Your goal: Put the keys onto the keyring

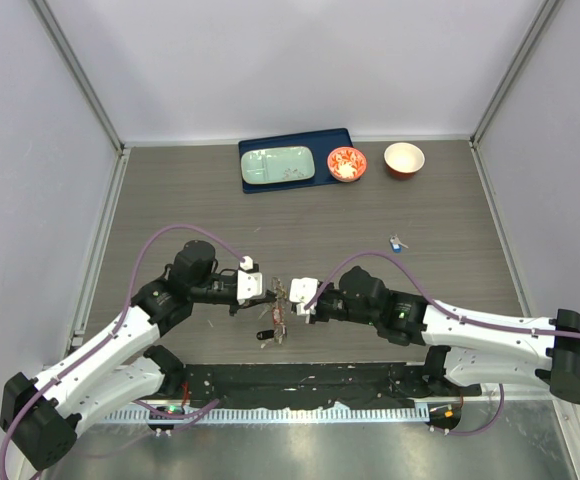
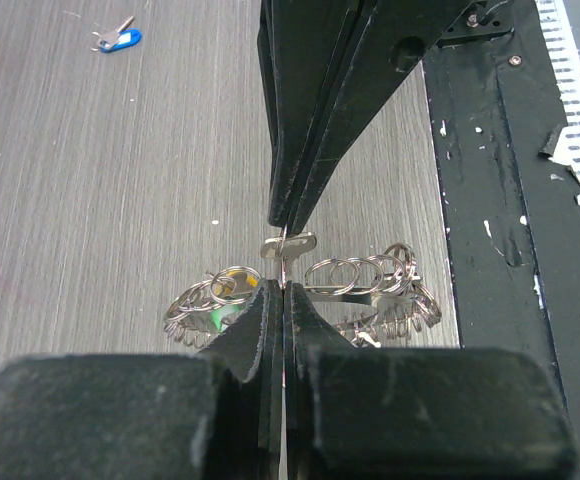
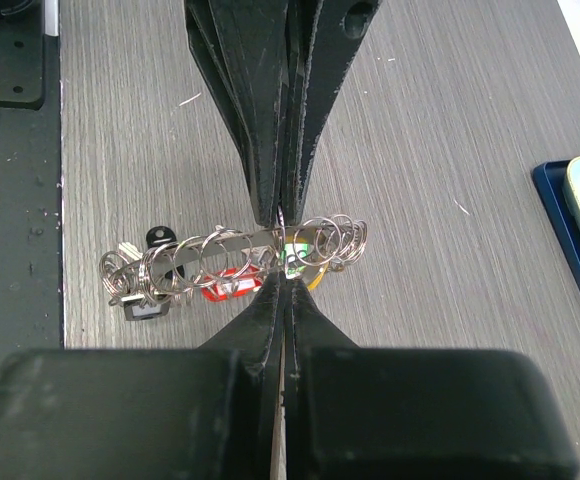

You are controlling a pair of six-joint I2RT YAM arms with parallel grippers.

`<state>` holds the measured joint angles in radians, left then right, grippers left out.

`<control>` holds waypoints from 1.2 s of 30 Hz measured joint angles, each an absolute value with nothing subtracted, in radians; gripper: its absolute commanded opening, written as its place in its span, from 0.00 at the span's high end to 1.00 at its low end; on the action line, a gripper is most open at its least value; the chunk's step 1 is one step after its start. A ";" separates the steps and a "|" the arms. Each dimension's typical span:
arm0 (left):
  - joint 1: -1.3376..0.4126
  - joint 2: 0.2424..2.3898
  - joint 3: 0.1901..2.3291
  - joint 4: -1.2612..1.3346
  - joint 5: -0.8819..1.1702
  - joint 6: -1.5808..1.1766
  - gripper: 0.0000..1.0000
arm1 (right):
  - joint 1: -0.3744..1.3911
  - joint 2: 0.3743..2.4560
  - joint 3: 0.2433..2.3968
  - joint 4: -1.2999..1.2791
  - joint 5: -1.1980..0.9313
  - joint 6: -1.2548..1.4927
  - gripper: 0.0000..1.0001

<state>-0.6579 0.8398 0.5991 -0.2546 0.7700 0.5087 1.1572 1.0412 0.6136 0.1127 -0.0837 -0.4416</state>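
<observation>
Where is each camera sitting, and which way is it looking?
Top camera: high behind the robot, looking down at the table; left arm and right arm show.
Left wrist: rides the left gripper, faces the keyring and right gripper.
Right wrist: rides the right gripper, faces the keyring and left gripper.
Shared: both wrist views show the keyring pinched between two shut grippers.

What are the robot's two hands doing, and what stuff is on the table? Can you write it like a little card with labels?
Left hand: shut, pinching the keyring
Right hand: shut, pinching the same ring from the other side
On the ring: keys hanging from small silver loops; red, yellow and green heads show
Loose key: blue key, alone on the table
Far edge: blue tray holding a pale green plate, patterned bowl, red bowl
</observation>
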 measured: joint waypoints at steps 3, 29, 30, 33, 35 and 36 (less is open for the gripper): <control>-0.658 0.840 0.599 -0.255 0.771 0.509 1.00 | 1.157 1.046 0.614 0.116 -0.086 -0.442 0.99; -0.658 0.842 0.599 -0.255 0.771 0.509 1.00 | 1.157 1.025 0.616 0.119 -0.078 -0.442 0.99; -0.658 0.843 0.599 -0.255 0.771 0.509 1.00 | 1.157 1.025 0.616 0.118 -0.078 -0.442 0.99; -0.658 0.843 0.599 -0.255 0.771 0.509 1.00 | 1.157 1.025 0.616 0.115 -0.078 -0.442 0.99; -0.658 0.843 0.599 -0.255 0.771 0.509 1.00 | 1.157 1.025 0.616 0.110 -0.078 -0.442 0.99; -0.658 0.843 0.599 -0.255 0.771 0.509 1.00 | 1.157 1.025 0.616 0.108 -0.078 -0.442 0.99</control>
<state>-0.6579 0.8429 0.5991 -0.2546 0.7708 0.5087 1.1572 1.0252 0.6155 0.1078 -0.0784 -0.4416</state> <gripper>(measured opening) 0.013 0.031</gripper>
